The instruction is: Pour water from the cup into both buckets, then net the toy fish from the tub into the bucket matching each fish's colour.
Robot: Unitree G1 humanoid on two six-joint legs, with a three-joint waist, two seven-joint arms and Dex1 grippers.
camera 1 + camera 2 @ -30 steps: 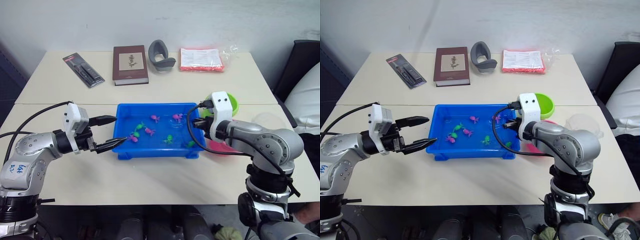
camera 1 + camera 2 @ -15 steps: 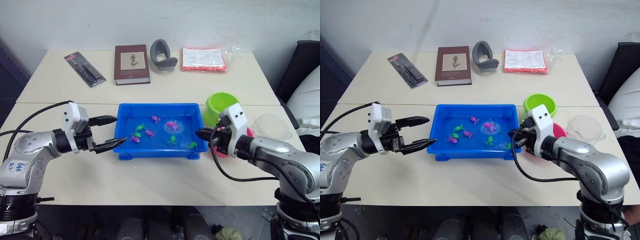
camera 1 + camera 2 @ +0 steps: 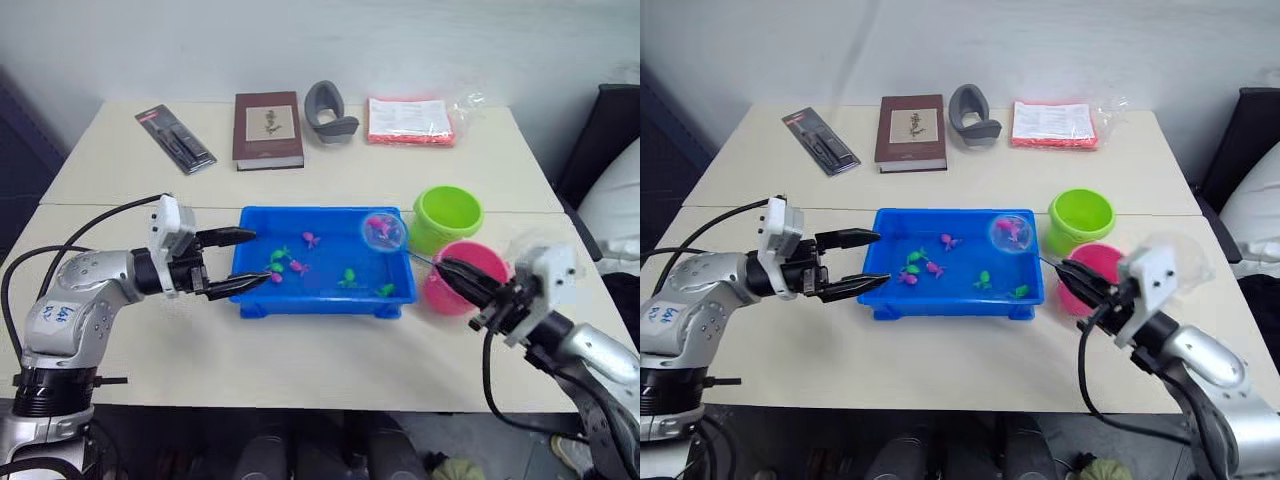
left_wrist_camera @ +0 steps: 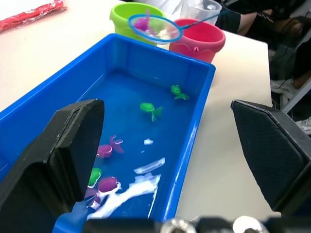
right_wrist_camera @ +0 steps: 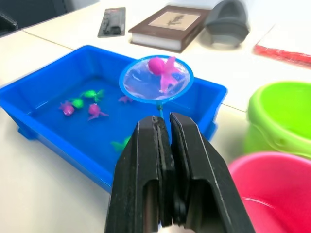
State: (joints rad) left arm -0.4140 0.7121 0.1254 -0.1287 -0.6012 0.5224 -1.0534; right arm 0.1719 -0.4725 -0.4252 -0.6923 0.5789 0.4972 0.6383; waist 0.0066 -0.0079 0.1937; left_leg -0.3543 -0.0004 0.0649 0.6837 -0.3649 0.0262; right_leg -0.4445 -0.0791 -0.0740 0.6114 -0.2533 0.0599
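Fish netting is the step in hand: a magenta-pink fish [image 5: 163, 69] is carried in the net [image 3: 384, 232], which is held above the far right corner of the tub [image 3: 250, 304], clear of the water. The net's thin blue handle is pinched in the right tool [image 5: 166, 127], whose fingers are pressed together on it. The left tool [image 3: 243, 261] is spread wide at the tub's left end, with one finger over the rim; whether the rim is touched cannot be told.

Several fish, pink and green, are left in the tub. The pink bucket [image 3: 462, 261] stands just beside the tub's right end, with the green bucket [image 3: 449, 211] close behind it and the cup [image 3: 1180, 248] to their right.

By judgement, the next move calls for the net to be swung right over the pink bucket's mouth and tipped so that the fish drops in, not into the green bucket close by.

A handwritten label [image 3: 58, 316] is seen on the left arm, but it cannot be read reliably. Print on the book [image 3: 268, 129] is too small to read.
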